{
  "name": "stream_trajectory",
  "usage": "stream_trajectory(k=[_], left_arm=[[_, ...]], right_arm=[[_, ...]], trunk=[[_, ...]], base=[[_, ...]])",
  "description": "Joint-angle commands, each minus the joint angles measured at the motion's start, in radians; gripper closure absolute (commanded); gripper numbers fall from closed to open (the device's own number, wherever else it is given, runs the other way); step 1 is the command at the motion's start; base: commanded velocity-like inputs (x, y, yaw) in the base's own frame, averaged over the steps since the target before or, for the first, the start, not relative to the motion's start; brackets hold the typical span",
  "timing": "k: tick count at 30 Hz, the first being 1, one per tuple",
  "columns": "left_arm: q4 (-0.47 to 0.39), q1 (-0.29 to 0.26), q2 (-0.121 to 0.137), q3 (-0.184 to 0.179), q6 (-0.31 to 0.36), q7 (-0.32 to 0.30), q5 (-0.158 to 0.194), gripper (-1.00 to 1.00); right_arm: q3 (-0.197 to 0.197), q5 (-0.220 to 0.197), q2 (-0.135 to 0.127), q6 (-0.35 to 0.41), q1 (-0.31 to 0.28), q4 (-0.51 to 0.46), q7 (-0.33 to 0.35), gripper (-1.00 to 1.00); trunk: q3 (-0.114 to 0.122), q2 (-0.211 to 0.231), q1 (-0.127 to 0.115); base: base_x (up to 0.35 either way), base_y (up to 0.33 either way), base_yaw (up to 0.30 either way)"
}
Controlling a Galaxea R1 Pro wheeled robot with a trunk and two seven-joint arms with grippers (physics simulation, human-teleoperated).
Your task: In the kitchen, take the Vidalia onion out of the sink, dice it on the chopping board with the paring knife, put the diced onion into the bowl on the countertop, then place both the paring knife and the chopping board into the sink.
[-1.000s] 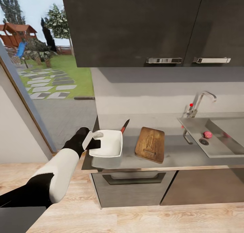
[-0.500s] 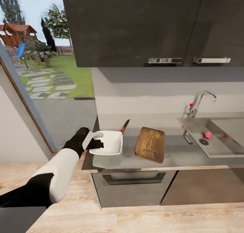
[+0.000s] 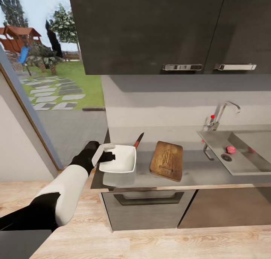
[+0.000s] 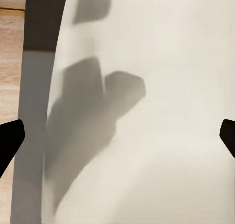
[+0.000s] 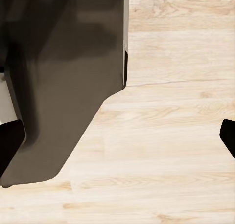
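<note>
The white bowl (image 3: pixel 122 159) rests on the left end of the grey countertop (image 3: pixel 195 168). My left gripper (image 3: pixel 106 153) is at its left rim. In the left wrist view the gripper (image 4: pixel 117 141) is open, one fingertip (image 4: pixel 11 141) outside the rim and the other over the bowl's inside (image 4: pixel 161 111). The paring knife (image 3: pixel 139 140) lies behind the bowl, and the chopping board (image 3: pixel 166 161) lies to its right. A small reddish onion (image 3: pixel 230 149) sits in the sink (image 3: pixel 244 168) by the drain. My right gripper (image 5: pixel 117 141) is open over floor.
Dark wall cabinets (image 3: pixel 150 29) hang over the counter. A chrome faucet (image 3: pixel 223 114) with a red knob stands behind the sink. A large window (image 3: pixel 45 81) is to the left. In the right wrist view a dark panel (image 5: pixel 63 87) stands over light wood floor (image 5: pixel 171 136).
My left gripper has risen slightly at the bowl's left rim. The bowl is still on the countertop. The knife, board and onion have not moved.
</note>
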Motion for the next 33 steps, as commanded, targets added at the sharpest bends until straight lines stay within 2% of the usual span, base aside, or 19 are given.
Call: stream_trajectory(k=[1,9,10,11,13,19,25,26,27,28,31,33], left_arm=[[-0.002,-0.001,-0.002,0.007,0.003,0.003,0.0,-1.0],[-0.141,-0.001,-0.009,0.006,0.012,0.0,0.001,-1.0],[-0.241,-0.001,-0.009,0.005,0.069,0.0,0.0,-1.0],[-0.289,-0.001,-0.009,0.004,0.105,0.0,0.0,-1.0],[-0.339,-0.001,-0.009,0.004,0.135,0.0,0.0,-1.0],[-0.533,0.002,-0.016,0.002,0.18,-0.001,0.0,-1.0],[-0.638,0.015,-0.025,0.0,0.187,-0.002,0.0,-1.0],[-0.68,0.032,-0.029,-0.002,0.188,-0.004,0.0,-1.0],[-0.755,0.073,-0.031,-0.006,0.189,-0.011,0.0,-1.0],[-0.831,0.13,-0.032,-0.029,0.188,-0.027,0.001,-1.0],[-0.85,0.149,-0.033,-0.04,0.188,-0.035,0.001,-1.0],[-0.861,0.168,-0.033,-0.048,0.188,-0.041,0.001,-1.0]], right_arm=[[-0.002,0.001,0.0,-0.002,0.0,-0.002,0.0,-1.0],[-0.002,0.001,0.0,-0.002,0.0,-0.002,0.0,-1.0],[-0.002,0.001,0.0,-0.002,0.0,-0.002,0.0,-1.0],[-0.002,0.001,0.0,-0.002,0.0,-0.002,0.0,-1.0],[-0.002,0.001,0.0,-0.002,0.0,-0.002,0.0,-1.0],[-0.002,0.001,0.0,-0.002,0.0,-0.002,0.0,-1.0],[-0.001,0.002,-0.005,-0.024,0.0,-0.003,0.0,-1.0],[-0.002,0.002,-0.029,-0.061,0.0,-0.008,-0.001,-1.0],[-0.004,0.0,-0.099,-0.12,0.0,-0.03,0.001,-1.0],[-0.029,-0.003,-0.183,-0.161,0.0,-0.104,0.002,-1.0],[-0.079,-0.004,-0.224,-0.168,0.0,-0.184,0.002,-1.0],[-0.196,-0.004,-0.261,-0.164,0.0,-0.309,0.002,-1.0]], trunk=[[-0.002,-0.002,0.001],[-0.002,-0.002,0.001],[-0.002,-0.002,0.001],[-0.002,-0.002,0.001],[-0.002,-0.002,0.001],[-0.002,-0.002,0.001],[-0.002,-0.002,0.001],[-0.002,-0.002,0.001],[-0.002,-0.002,0.001],[-0.002,-0.002,0.001],[-0.002,-0.002,0.001],[-0.002,-0.002,0.001]], base=[[0.0,0.0,0.0],[0.0,0.0,0.0],[0.0,0.0,0.0],[0.0,0.0,0.0],[0.0,0.0,0.0],[0.0,0.0,0.0],[0.0,0.0,0.0],[0.0,0.0,0.0],[0.0,0.0,0.0],[0.0,0.0,0.0],[0.0,0.0,0.0],[0.0,0.0,0.0]])
